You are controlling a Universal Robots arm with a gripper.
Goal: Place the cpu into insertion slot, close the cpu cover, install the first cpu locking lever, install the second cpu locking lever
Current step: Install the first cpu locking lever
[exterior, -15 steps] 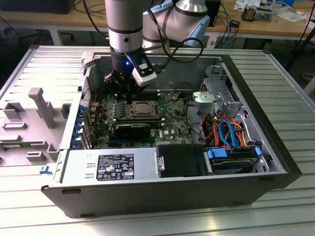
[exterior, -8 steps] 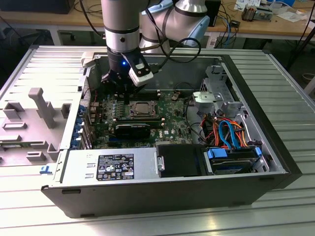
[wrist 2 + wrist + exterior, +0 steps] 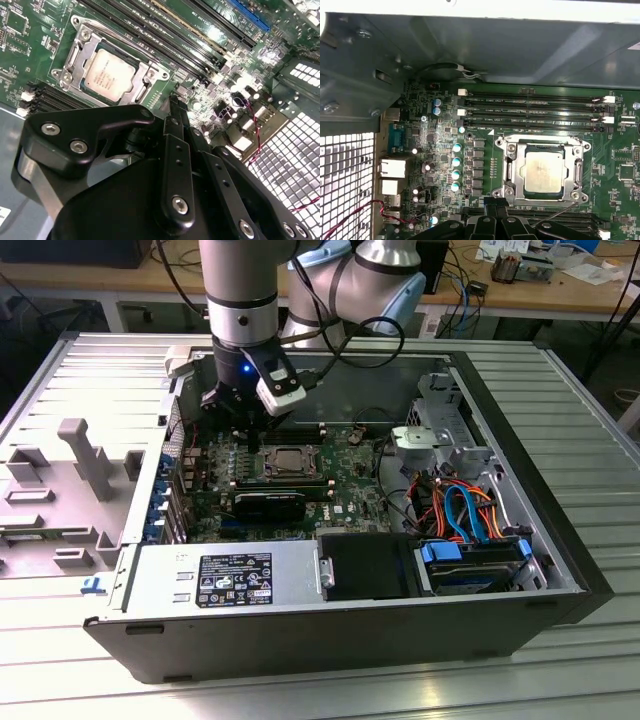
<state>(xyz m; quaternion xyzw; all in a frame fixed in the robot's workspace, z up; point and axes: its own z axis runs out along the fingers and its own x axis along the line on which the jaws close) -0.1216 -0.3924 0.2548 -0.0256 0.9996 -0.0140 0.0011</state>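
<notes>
The cpu (image 3: 543,171) lies flat in the insertion slot (image 3: 540,196), its silvery-grey top showing in both wrist views (image 3: 109,75). The cpu cover (image 3: 507,167) lies down around it as a metal frame (image 3: 75,55). A thin wire locking lever (image 3: 562,209) slants away from the socket's edge. My gripper (image 3: 495,202) hangs just beside the socket on the motherboard, fingers shut together and holding nothing (image 3: 172,102). In the exterior view the gripper (image 3: 252,435) sits just to the left of the socket (image 3: 290,457).
Long black memory slots (image 3: 535,107) run beside the socket. The open case's wall (image 3: 485,45) and its perforated rear panel (image 3: 345,185) stand close by. A power supply (image 3: 225,580) and a drive cage with blue cables (image 3: 470,530) fill the near side. A grey fixture (image 3: 70,490) lies outside.
</notes>
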